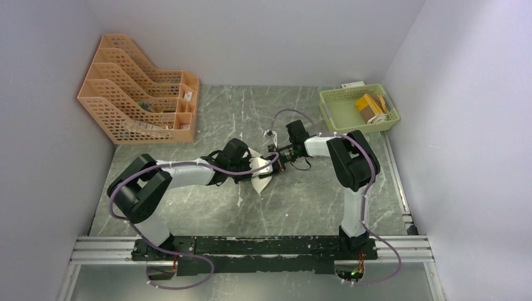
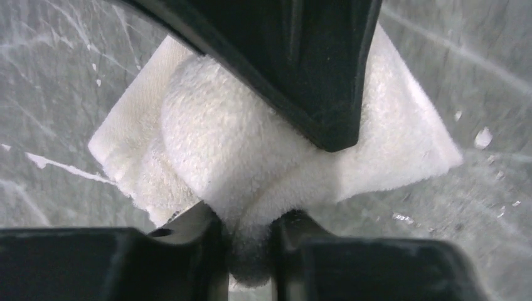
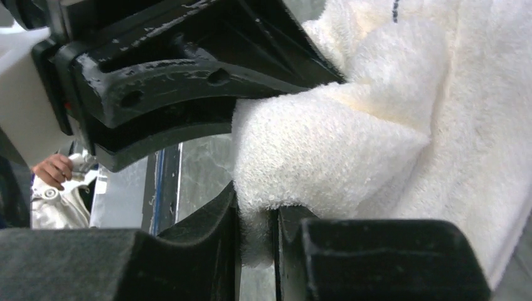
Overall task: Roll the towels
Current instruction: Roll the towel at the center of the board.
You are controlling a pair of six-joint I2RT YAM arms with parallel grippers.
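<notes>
Two pincers meet near the middle of the tabletop (image 1: 301, 200), and both have a bite of the cream towel (image 2: 213, 138); your left pincer (image 2: 250, 232) is pressed on a soft fold that bulges up between its fingers; your right pincer (image 3: 254, 232) pinches a thick hump of the same cloth from the other side. The cream towel is partly bunched and partly flat; a fat round lump sits in the middle, and flat corners stick out past it over the tabletop. The yellow thing (image 1: 367, 103) is far off, in the green basket (image 1: 326, 111) at the back right; it looks like a box or packet, but it is too small in the top view for me to be sure.

So the step in hand, I think, is rolling the cream towel, and it looks only partly done; the cloth is a lump, not a neat roll.

For the next move, you will want one pincer to hold the rolled part tight; the other should let go and take a new bite further along the loose end; then turn the cloth over itself slowly. Do not pull the two pincers apart, or the fold may open; they are very near each other, so mind they do not bump.
</notes>
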